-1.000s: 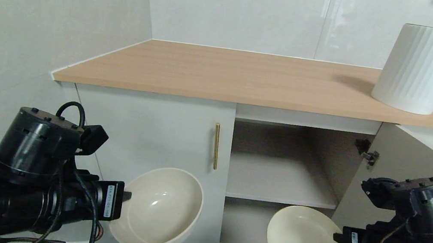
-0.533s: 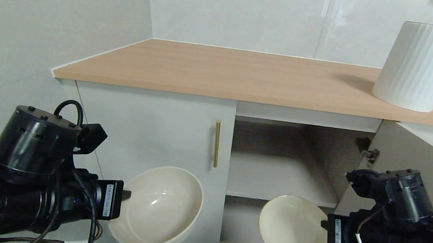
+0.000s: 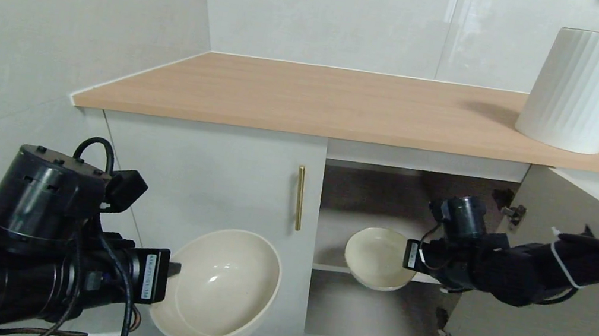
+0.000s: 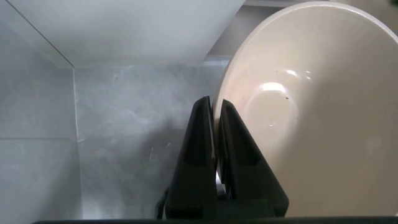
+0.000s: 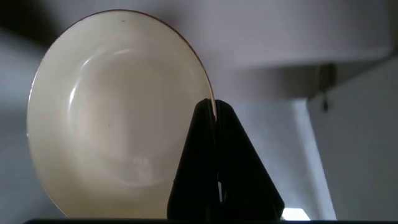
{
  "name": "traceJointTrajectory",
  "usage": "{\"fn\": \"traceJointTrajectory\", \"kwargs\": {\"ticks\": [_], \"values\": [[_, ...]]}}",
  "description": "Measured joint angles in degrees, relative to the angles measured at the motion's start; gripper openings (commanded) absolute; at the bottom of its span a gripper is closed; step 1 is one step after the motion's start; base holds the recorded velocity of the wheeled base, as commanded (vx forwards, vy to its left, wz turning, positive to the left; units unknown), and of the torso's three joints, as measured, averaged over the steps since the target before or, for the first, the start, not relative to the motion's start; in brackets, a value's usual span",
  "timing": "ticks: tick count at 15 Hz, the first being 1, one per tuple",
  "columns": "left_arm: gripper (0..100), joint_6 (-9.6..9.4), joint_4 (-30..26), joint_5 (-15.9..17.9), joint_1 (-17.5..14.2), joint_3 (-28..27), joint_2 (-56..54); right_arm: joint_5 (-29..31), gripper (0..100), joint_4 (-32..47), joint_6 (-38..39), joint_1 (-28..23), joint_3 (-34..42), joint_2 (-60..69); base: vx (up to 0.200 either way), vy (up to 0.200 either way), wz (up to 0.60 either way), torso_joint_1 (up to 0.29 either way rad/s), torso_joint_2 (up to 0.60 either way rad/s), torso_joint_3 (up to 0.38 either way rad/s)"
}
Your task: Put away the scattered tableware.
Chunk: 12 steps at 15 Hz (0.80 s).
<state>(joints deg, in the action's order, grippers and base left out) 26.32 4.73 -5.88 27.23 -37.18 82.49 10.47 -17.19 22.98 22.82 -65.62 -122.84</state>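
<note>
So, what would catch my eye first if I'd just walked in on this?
Each black gripper pinches a cream dish by its rim. The left gripper holds a large bowl before the closed cabinet door, and the right gripper holds a smaller dish at the open cabinet, level with its shelf. A tall white ribbed container stands on the wooden counter, far right.

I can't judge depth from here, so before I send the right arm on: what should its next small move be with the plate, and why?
Probably ease the right claw a little deeper into the open cabinet. It is shut on the rim of the plate, which hangs tilted about level with the middle shelf, apparently near its front edge and not resting on it.
</note>
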Motion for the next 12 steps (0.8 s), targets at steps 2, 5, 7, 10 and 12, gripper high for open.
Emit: {"fn": "traceJointTrajectory", "kwargs": {"ticks": [2, 5, 7, 10, 12], "values": [[0, -0.1, 0.0, -0.1, 0.0, 0.0, 0.0, 3.5, 0, 0.1, 0.4, -1.2, -6.9, -5.9, 0.0, 0.0, 0.0, 0.0, 0.0, 0.0], [0, -0.05, 0.0, 0.0, 0.5, 0.0, 0.1, 5.6, 0, 0.4, 1.5, -2.7, -13.0, -12.3, 0.0, 0.0, 0.0, 0.0, 0.0, 0.0], [0, 0.0, 0.0, -0.1, 0.6, -0.2, 0.6, 7.2, 0, 2.2, 2.1, -3.7, -17.1, -15.5, 0.0, 0.0, 0.0, 0.0, 0.0, 0.0], [0, 0.0, 0.0, -0.1, 0.6, -0.3, 0.8, 8.4, 0, 5.7, 3.2, -4.6, -23.0, -19.7, 0.0, 0.0, 0.0, 0.0, 0.0, 0.0], [0, -0.05, 0.0, -0.1, 0.6, -0.3, 0.9, 9.9, 0, 6.6, 3.4, -4.8, -25.6, -21.9, 0.0, 0.0, 0.0, 0.0, 0.0, 0.0]]}}
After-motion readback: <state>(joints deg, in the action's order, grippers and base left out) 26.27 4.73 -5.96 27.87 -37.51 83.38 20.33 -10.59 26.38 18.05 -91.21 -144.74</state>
